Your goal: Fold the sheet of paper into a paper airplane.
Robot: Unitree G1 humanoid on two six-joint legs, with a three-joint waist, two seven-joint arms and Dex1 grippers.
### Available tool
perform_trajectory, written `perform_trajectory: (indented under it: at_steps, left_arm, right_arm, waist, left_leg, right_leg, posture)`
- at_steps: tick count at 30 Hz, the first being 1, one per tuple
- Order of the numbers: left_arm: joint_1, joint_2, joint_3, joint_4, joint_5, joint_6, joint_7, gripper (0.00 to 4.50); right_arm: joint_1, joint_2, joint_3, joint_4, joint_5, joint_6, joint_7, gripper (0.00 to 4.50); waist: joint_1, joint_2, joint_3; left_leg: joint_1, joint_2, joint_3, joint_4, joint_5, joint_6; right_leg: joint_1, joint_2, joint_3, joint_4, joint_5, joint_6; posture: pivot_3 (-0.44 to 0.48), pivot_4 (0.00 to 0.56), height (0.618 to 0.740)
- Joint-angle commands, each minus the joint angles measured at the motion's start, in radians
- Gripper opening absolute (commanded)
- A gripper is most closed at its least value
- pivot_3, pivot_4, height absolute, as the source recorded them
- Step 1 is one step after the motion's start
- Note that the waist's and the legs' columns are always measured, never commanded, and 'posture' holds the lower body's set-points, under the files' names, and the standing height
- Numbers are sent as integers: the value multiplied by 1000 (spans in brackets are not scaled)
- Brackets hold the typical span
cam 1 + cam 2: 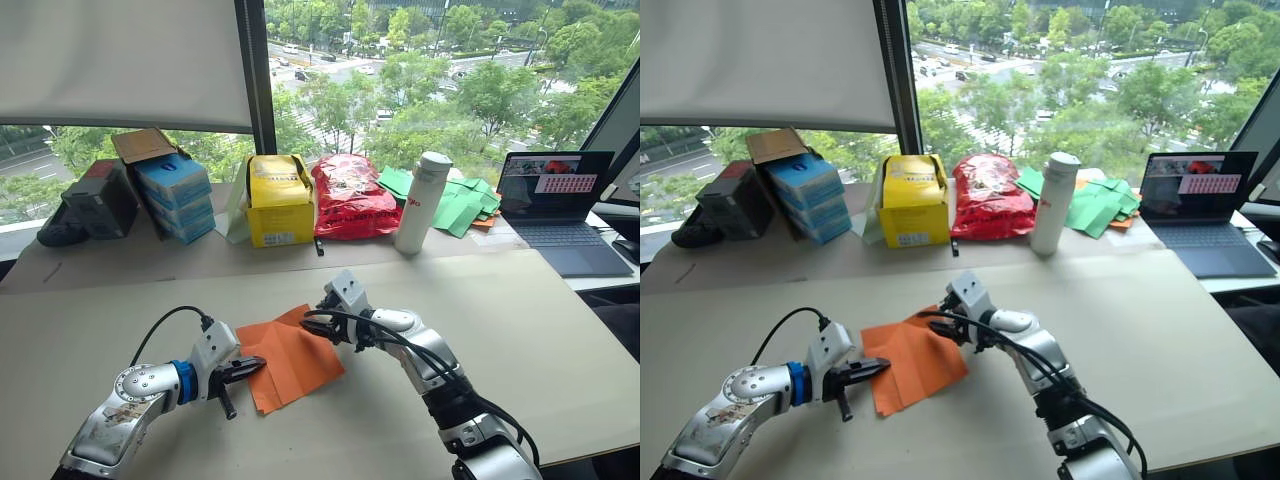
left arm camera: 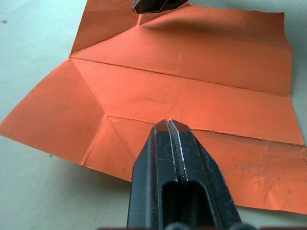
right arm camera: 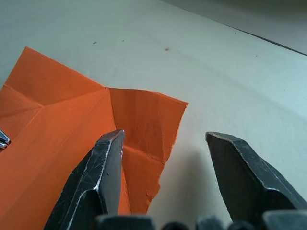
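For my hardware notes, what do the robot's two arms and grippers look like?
Both arms are silver metal with looping black cables. The left gripper has two black fingers behind a white block and blue ring. The right gripper has black fingers on a white-grey block.

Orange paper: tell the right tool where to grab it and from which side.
Take the free corner of the paper nearest the right tool, coming in low from that right edge. The sheet lies nearly flat on the table, so an edge is the only pinchable part, and the open tool already straddles that corner. The shut left tool rests over the opposite side.
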Motion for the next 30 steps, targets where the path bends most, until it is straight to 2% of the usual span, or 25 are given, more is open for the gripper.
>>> perform_trajectory:
  at_steps: [1, 4, 9, 14, 19, 25, 30]
  left_arm:
    - [19, 7, -18, 5, 23, 11, 1, 0]
    - [21, 9, -16, 2, 23, 13, 2, 0]
    - [25, 12, -13, 1, 23, 12, 1, 0]
    - [25, 14, -9, 3, 22, 13, 0, 0]
    - [-2, 7, 21, 15, -14, 36, -3, 0]
    - [-53, 19, 43, 38, -45, 63, -36, 0]
    - [-116, 40, 36, 78, -44, 66, -79, 0]
  right_arm:
    - [-25, 15, -22, -14, 32, -3, 7, 2762]
    - [-24, 18, -28, -23, 42, 1, 12, 1866]
    - [-16, 12, -15, -30, 46, -1, 14, 68]
    - [-2, 0, -2, -59, 45, -29, 25, 27]
    - [94, -53, 41, -205, 8, -196, 44, 27]
    - [201, -141, 145, -333, -196, -418, -46, 27]
    - [224, -201, 242, -367, -409, -484, -115, 27]
  waist:
    - [0, 0, 0]
    - [0, 0, 0]
    - [-1, 0, 0]
    - [-1, 0, 0]
    - [0, 0, 0]
    - [1, 0, 0]
    - [1, 0, 0]
  left_leg:
    - [0, 0, 0, 0, 0, 0]
    - [0, 0, 0, 0, 0, 0]
    - [0, 0, 0, 0, 0, 0]
    - [0, 0, 0, 0, 0, 0]
    - [0, 0, 0, 0, 0, 0]
    - [0, 0, 0, 0, 0, -1]
    - [0, 0, 0, 0, 2, -3]
  right_leg:
    - [0, 0, 0, 0, 0, 0]
    - [0, 0, 0, 0, 0, 0]
    - [0, 0, 0, 0, 0, 0]
    - [0, 0, 0, 1, 0, 0]
    - [0, 0, 0, 0, 0, 0]
    - [-1, 1, -2, 1, 0, 0]
    - [-2, 1, -3, 2, 0, 0]
  posture:
    - [0, 150, 740]
    - [0, 150, 740]
    - [0, 150, 740]
    - [0, 150, 740]
    - [0, 150, 740]
    - [0, 150, 740]
    - [0, 150, 740]
